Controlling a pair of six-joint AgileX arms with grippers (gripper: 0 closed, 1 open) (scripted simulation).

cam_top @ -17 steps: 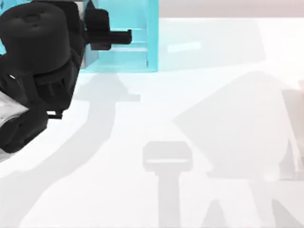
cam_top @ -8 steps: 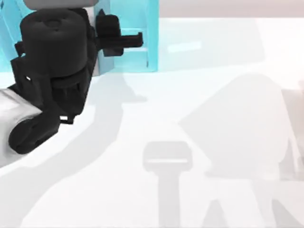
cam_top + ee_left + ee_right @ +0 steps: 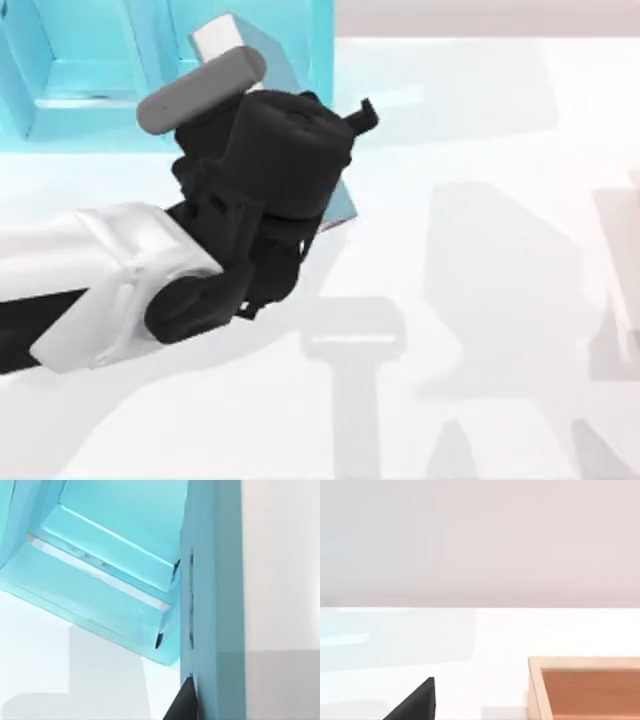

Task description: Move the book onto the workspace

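Observation:
The light-blue book (image 3: 342, 203) hangs tilted above the white workspace (image 3: 480, 150), just in front of the turquoise shelf (image 3: 80, 60). Its white-grey end (image 3: 215, 38) points to the back and a small red mark sits at its near corner. My left gripper (image 3: 355, 120) is shut on the book, whose middle is hidden under the black wrist. In the left wrist view the book's blue cover (image 3: 212, 605) runs close to the camera, with one black finger (image 3: 185, 706) against it. My right gripper (image 3: 415, 700) stays parked low over the table.
The shelf (image 3: 100, 580) fills the back left corner, its right wall close behind the book. A shallow wooden tray (image 3: 585, 690) lies on the table near the right gripper. White table (image 3: 480, 300) spreads to the right and front of the left arm.
My left arm has swung right and forward, away from the shelf opening. The book has come out with it and now hangs over the table.

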